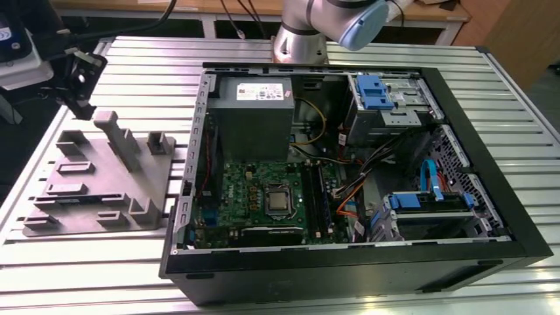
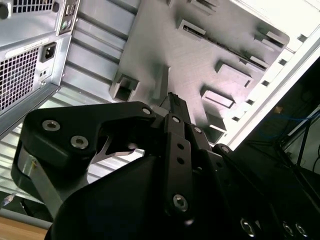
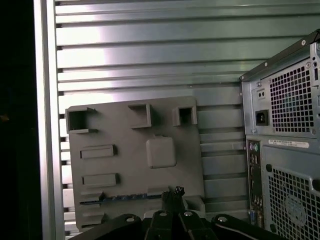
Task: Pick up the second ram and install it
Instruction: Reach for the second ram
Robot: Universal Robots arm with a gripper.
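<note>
The second ram (image 3: pixel 125 198) is a dark slim stick lying on edge in a long slot of the grey moulded tray (image 3: pixel 130 175). In the exterior view the ram (image 1: pixel 65 197) shows as a dark line near the tray's front end. My gripper (image 1: pixel 83 108) hangs well above the tray (image 1: pixel 96 184), touching nothing. In both wrist views its black fingertips sit close together, shut and holding nothing, gripper (image 3: pixel 173 191) well away from the ram, toward the tray's back, gripper (image 2: pixel 172 97) over the tray (image 2: pixel 200 65).
The open computer case (image 1: pixel 350 262) lies to the exterior view's right of the tray, with the green motherboard (image 1: pixel 262 190), its ram slots (image 1: pixel 317 197) and power supply (image 1: pixel 254 111) inside. Its rear panel (image 3: pixel 285 150) faces the tray. The ribbed metal table (image 1: pixel 88 262) carries both.
</note>
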